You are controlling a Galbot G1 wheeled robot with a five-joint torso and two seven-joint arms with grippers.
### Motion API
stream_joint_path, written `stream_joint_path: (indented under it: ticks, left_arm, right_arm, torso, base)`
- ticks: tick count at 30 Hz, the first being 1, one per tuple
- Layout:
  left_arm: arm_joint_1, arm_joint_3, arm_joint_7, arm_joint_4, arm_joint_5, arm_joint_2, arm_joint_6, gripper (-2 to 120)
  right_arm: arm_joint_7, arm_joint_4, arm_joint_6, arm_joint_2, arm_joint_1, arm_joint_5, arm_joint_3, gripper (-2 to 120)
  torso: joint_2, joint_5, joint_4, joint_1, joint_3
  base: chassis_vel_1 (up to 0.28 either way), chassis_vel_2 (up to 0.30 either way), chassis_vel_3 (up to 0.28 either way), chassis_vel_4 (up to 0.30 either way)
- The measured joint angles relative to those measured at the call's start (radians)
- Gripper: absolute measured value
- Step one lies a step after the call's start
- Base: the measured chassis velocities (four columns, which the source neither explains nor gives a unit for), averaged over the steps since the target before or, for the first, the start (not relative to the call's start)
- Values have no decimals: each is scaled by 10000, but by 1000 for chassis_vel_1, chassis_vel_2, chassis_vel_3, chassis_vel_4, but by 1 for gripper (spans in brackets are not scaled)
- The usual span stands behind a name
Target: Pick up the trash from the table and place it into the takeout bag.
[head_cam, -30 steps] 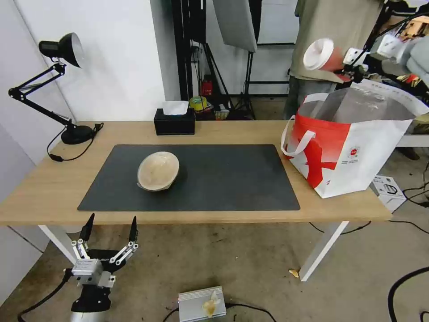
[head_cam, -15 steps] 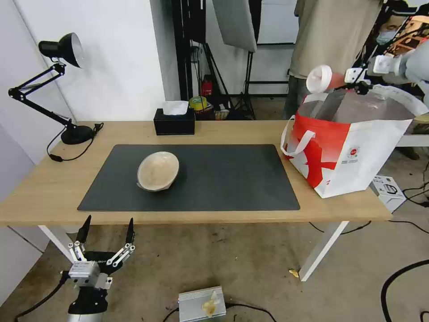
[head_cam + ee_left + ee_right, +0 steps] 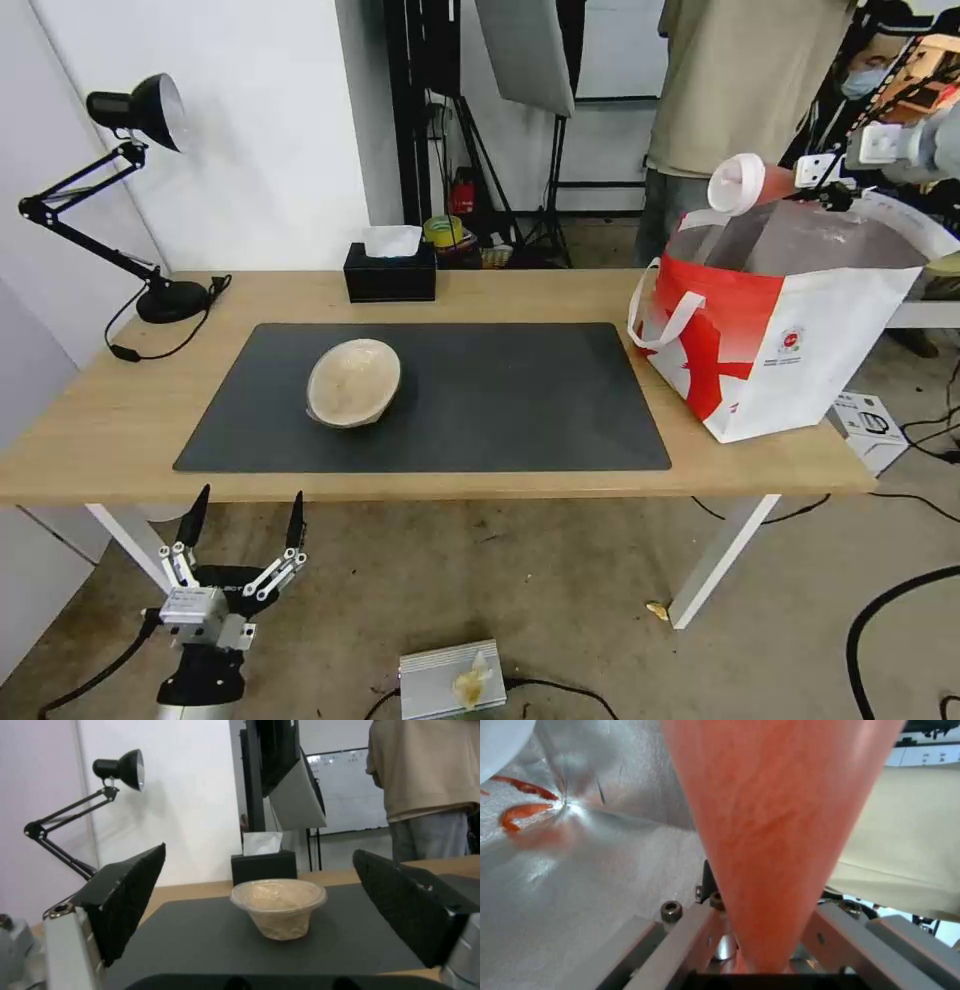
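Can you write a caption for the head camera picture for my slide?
Right gripper holds red cup over takeout bag; beige bowl waits on table.

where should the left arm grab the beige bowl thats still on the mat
Judging by its pose, the shallow beige plastic bowl is best pinched across its flared rim, coming from the table's front edge, where the open left end effector hangs. It stands upright on the dark grey mat, tapering to a narrow base, with free space all round.
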Motion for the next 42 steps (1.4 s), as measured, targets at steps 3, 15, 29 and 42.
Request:
stream_joint_path:
  ticks: [3, 15, 29, 42]
  left_arm:
    - [9, -11, 1, 19, -4, -11, -20, 100]
    - [71, -148, 2, 118, -94, -29, -159, 100]
    - [70, -159, 2, 121, -107, -27, -165, 100]
    - [80, -166, 3, 115, -85, -39, -164, 100]
  right_arm:
    - [45, -95, 11, 56, -24, -90, 31, 4]
    - [185, -533, 196, 297, -313, -869, 401, 4]
    - [291, -517, 190, 274, -599, -1148, 597, 39]
    - [327, -382, 163, 117, -789, -1068, 777, 86]
  torso:
    - [0, -2, 1, 0, 0]
    - [0, -1, 1, 0, 0]
    - [1, 0, 1, 0, 0]
    - [1, -1, 1, 0, 0]
  base:
    - [0, 0, 0, 0]
    - [0, 0, 0, 0]
    - [0, 0, 0, 0]
    - [0, 0, 0, 0]
